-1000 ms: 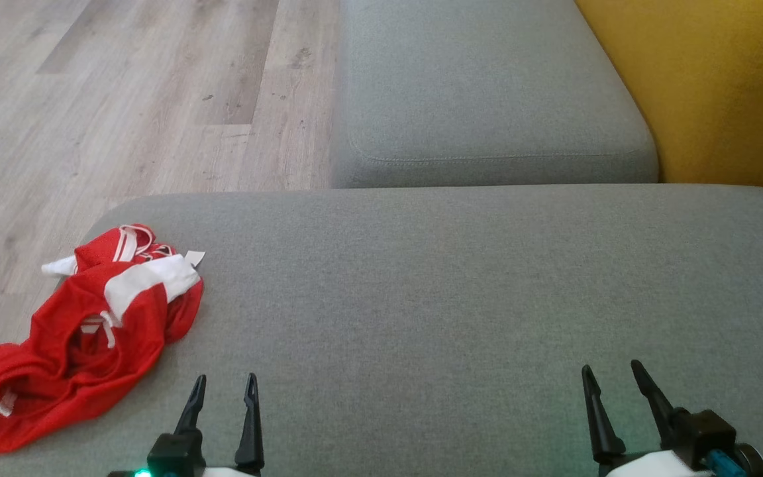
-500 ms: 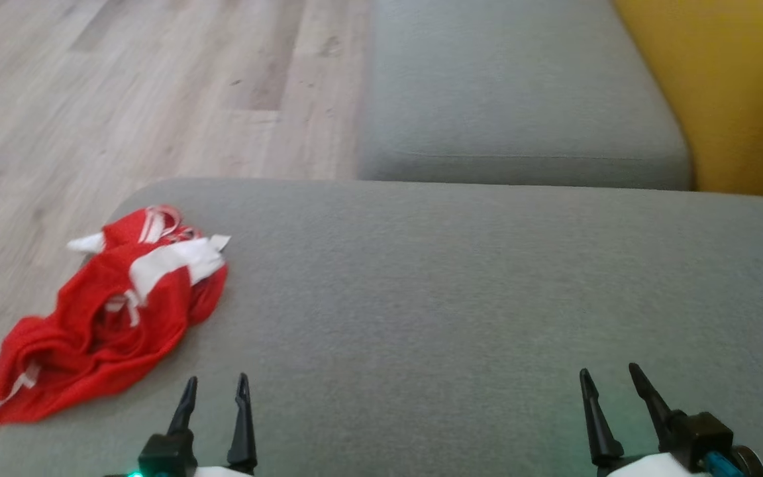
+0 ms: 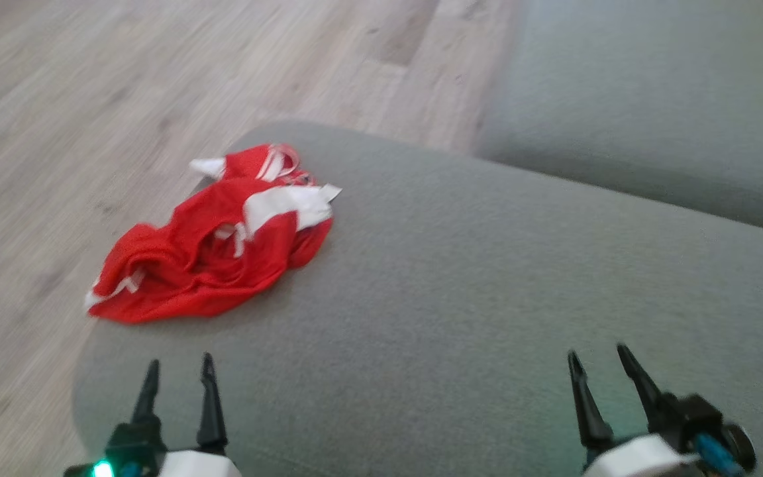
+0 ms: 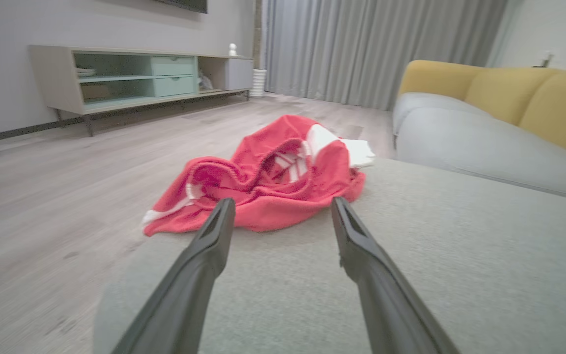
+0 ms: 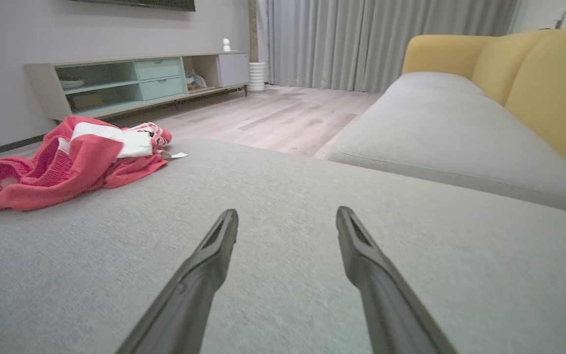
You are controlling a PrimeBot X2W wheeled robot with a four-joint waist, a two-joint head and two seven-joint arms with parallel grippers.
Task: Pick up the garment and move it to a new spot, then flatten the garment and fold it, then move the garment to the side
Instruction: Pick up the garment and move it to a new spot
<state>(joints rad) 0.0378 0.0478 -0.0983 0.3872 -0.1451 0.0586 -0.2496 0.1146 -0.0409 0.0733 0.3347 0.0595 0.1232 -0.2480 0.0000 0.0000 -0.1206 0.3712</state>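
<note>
Left end effector [image 3: 180, 360] spread, empty — red garment [image 3: 216, 265] ahead, apparently untouched

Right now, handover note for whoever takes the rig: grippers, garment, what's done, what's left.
Left gripper: open, empty, pointed at the garment but short of it.
Right gripper: open, empty, over bare grey cushion.
Garment: red with white trim, crumpled in a heap at the cushion's far left corner, right at the edge.
Done: nothing; the garment is untouched.
Left: pick it up, move it to a new spot, flatten, fold, move aside.
</note>
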